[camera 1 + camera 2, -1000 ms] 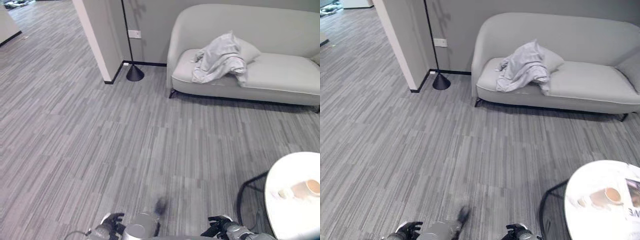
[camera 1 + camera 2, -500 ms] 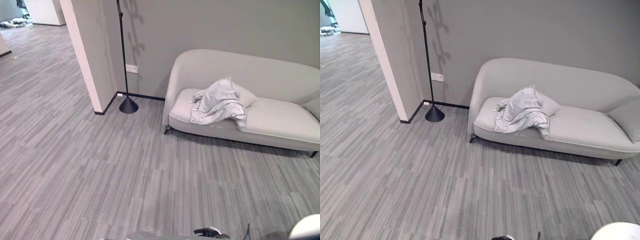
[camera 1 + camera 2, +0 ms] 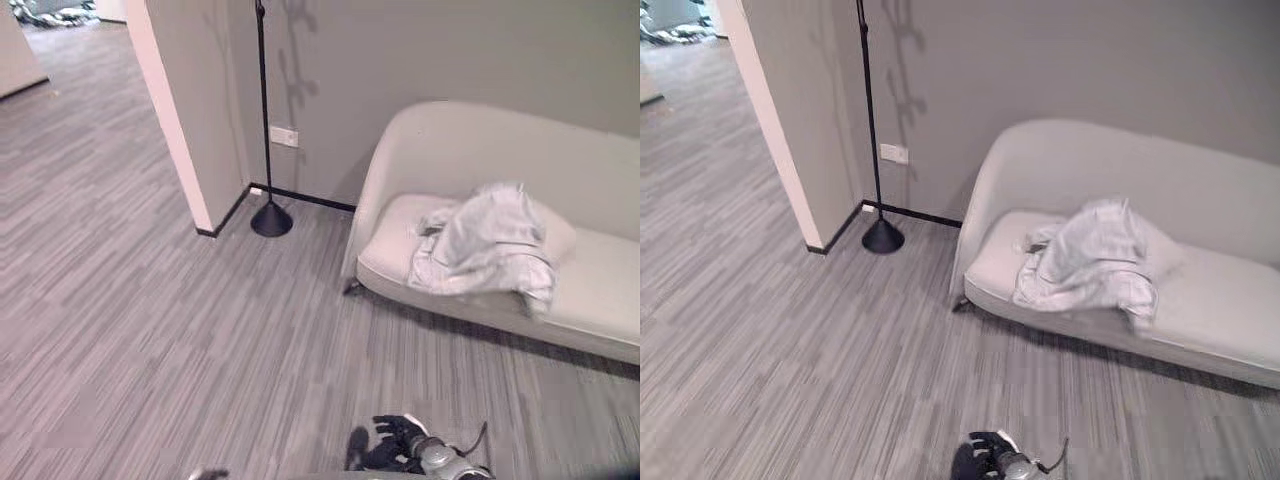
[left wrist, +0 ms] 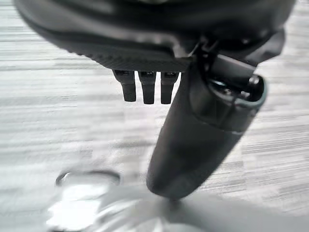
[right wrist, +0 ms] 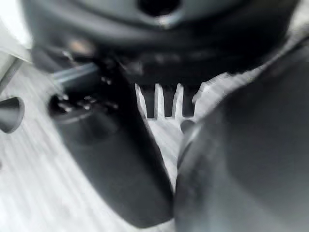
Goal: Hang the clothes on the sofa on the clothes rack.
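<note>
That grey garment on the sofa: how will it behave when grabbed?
The grey garment lies crumpled in soft folds, so probably floppy and light. One edge droops over the sofa seat front, so lifted from one point it would likely hang long and trail.

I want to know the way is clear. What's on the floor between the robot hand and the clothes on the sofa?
Just bare grey floor lies between the right robot hand and the sofa, where the clothes lie, as the left eye view shows.

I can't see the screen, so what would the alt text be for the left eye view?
A crumpled light grey garment lies on a pale sofa against a grey wall. A black floor-stand pole with a cone base stands by the wall corner, and the robot's right hand hangs low over striped grey flooring.
</note>
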You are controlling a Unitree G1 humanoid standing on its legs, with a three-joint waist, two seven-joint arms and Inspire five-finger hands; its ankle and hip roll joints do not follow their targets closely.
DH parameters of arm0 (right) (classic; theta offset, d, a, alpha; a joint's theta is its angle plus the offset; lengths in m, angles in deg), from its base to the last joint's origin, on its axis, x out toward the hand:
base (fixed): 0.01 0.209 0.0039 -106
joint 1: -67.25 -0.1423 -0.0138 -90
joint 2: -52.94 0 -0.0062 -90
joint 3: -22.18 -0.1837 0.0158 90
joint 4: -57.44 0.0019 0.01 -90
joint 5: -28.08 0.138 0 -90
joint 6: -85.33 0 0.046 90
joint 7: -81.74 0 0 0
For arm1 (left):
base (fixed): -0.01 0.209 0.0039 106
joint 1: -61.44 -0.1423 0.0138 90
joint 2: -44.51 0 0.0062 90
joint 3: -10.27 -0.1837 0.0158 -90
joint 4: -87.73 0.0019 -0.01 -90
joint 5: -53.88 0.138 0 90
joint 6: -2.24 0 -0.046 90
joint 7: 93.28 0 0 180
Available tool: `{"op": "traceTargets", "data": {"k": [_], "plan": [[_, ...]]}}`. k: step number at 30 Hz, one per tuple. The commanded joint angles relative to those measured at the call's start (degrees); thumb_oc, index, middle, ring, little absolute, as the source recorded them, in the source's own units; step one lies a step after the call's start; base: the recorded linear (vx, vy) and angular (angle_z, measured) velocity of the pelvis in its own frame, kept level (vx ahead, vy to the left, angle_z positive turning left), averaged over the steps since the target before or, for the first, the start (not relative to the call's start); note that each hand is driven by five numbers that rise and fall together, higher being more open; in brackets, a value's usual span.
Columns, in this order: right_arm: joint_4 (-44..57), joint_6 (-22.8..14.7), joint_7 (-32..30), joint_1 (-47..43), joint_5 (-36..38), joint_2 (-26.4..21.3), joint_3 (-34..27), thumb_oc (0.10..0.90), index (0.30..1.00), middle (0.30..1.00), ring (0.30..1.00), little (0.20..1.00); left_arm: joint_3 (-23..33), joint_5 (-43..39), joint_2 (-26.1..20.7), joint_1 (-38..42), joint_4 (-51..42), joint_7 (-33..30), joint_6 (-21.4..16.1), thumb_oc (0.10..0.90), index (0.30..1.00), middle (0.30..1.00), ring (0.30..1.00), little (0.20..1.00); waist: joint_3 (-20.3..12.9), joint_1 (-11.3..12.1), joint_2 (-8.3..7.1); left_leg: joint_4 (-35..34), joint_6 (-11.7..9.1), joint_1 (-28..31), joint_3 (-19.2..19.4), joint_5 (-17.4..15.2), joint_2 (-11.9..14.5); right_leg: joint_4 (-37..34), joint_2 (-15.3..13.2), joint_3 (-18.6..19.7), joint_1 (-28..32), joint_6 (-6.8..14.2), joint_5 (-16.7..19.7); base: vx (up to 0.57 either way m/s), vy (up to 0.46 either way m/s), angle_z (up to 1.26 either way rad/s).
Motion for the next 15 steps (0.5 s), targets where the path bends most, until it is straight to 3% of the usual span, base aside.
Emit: {"op": "traceTargets", "data": {"k": [1,2,3,4,5,6,7,8,9,10,11,13,15], "plan": [[0.68,-0.23,-0.11,0.02,0.82,2.72,1.44,0.8,0.9,0.9,0.9,0.9,1.68,-2.88,-5.14,1.97,0.78,-2.44,-0.01,0.8,0.9,0.9,0.9,0.9,4.96,2.06,-2.83,-3.14,-0.45,-4.86,-2.14,20.4,15.85,-3.52,-7.69,1.62,3.81,12.86,3.68,0.29,-0.244,0.49],[0.39,0.06,0.07,-0.84,-0.05,1.99,2.02,0.8,0.9,0.9,0.9,0.9,1.65,-2.7,-5.71,2.35,0.27,-2.55,0.17,0.8,0.9,0.9,0.9,0.9,6.61,3.08,-4.46,2.27,1.84,-10.09,0.58,20.51,16.02,-4.77,-7.96,1.32,6.12,11.95,2.93,0.43,-0.363,0.37],[-0.21,-0.01,-0.74,-2.31,-0.16,1.39,2.27,0.8,0.9,0.9,0.9,0.9,0.9,-2.24,-5.6,3.1,-0.53,-2.98,-0.08,0.8,0.9,0.9,0.9,0.9,8.09,4.35,-5.97,4.6,3.43,-15.98,3.73,15.74,13.13,-5.97,-8.36,1.64,7.9,11.18,2.28,0.35,-0.298,0.32],[-0.96,0.03,-1.08,-3.48,0.28,1.1,2.36,0.8,0.9,0.9,0.9,0.9,-0.16,-1.87,-5.2,3.5,-1.14,-3.0,-0.45,0.8,0.9,0.9,0.9,0.9,8.95,5.85,-6.35,6.12,3.83,-20.07,5.71,12.42,9.63,-6.76,-8.51,2.34,9.33,11.05,2.11,0.34,-0.105,0.25],[-1.47,0.03,-0.97,-4.06,0.49,0.8,2.35,0.8,0.9,0.9,0.9,0.9,-1.07,-1.3,-4.82,3.68,-1.63,-2.9,-0.67,0.8,0.9,0.9,0.9,0.9,8.88,7.04,-6.19,3.08,3.88,-21.55,6.0,10.38,5.57,-6.96,-8.56,3.11,10.08,11.16,1.68,0.53,0.153,-0.09],[-2.56,-0.25,-0.46,-4.64,0.47,0.1,2.75,0.8,0.9,0.9,0.9,0.9,-4.88,1.36,-3.77,4.1,-3.08,-1.56,-1.05,0.8,0.9,0.9,0.9,0.9,7.74,9.86,-3.19,-11.73,4.67,-22.24,3.69,11.48,-5.25,-4.97,-5.5,4.41,11.25,10.92,-0.71,0.43,0.175,-0.61],[-2.56,-0.26,-0.45,-4.63,0.46,0.06,2.71,0.8,0.9,0.9,0.9,0.9,-4.92,1.35,-3.74,4.11,-3.09,-1.57,-1.04,0.8,0.9,0.9,0.9,0.9,7.72,9.85,-3.31,-12.5,4.68,-22.0,3.64,12.04,-5.32,-4.9,-5.66,4.4,11.13,10.95,-0.69,0.46,0.204,-0.91],[-1.37,0.35,0.49,-5.42,-4.15,-1.41,7.33,0.8,0.9,0.9,0.9,0.9,-8.66,5.3,-2.61,5.39,-4.96,-1.38,-0.12,0.8,0.9,0.9,0.9,0.9,7.44,10.25,-1.0,-20.38,4.92,-21.61,7.16,16.66,-4.78,-2.69,-3.08,4.28,11.84,10.43,-2.75,0.27,0.101,-0.87],[-2.85,0.67,1.33,-5.83,-6.78,-1.42,6.63,0.8,0.9,0.9,0.9,0.9,-8.93,6.08,-2.31,3.58,-3.81,-0.44,0.06,0.8,0.9,0.9,0.9,0.9,6.49,10.57,-0.28,-20.8,6.7,-18.49,5.99,14.07,-3.37,0.92,-2.67,5.4,11.86,10.36,-5.09,0.4,0.184,-0.75],[-3.25,0.02,-0.29,-5.51,-6.82,-1.73,4.75,0.8,0.9,0.9,0.9,0.9,-8.5,5.39,-2.06,3.18,-4.12,-0.61,-0.87,0.8,0.9,0.9,0.9,0.9,6.0,10.16,0.6,-19.32,8.25,-18.79,5.01,13.87,-3.99,3.56,-2.73,4.93,11.45,10.15,-7.0,0.36,0.201,-0.96],[-3.16,0.11,-1.36,-5.75,-7.37,-0.79,4.18,0.8,0.9,0.9,0.9,0.9,-8.63,4.99,-2.18,3.67,-3.9,-0.97,-1.06,0.8,0.9,0.9,0.9,0.9,6.43,9.94,0.34,-16.22,9.09,-20.06,4.37,13.27,-5.6,8.83,-3.81,4.16,10.81,9.86,-7.56,0.38,0.208,-0.98],[-0.09,-0.04,-0.67,-5.88,-8.89,1.02,5.99,0.8,0.9,0.9,0.9,0.9,-7.99,4.09,-2.96,3.63,-3.13,-0.62,-0.81,0.8,0.9,0.9,0.9,0.9,7.14,9.19,-0.95,-16.88,10.05,-17.41,4.29,12.21,-5.19,18.43,-6.65,4.81,6.77,12.38,-4.47,0.32,0.149,-0.45],[1.24,0.05,-0.95,-5.59,-10.1,1.15,6.54,0.8,0.9,0.9,0.9,0.9,-6.02,2.68,-4.19,3.74,-3.77,-1.29,-0.89,0.8,0.9,0.9,0.9,0.9,7.4,8.17,-0.41,-19.33,10.72,-15.49,3.57,12.73,-4.31,25.25,-7.4,6.52,1.71,13.6,0.31,0.21,0.098,-0.23]]}}
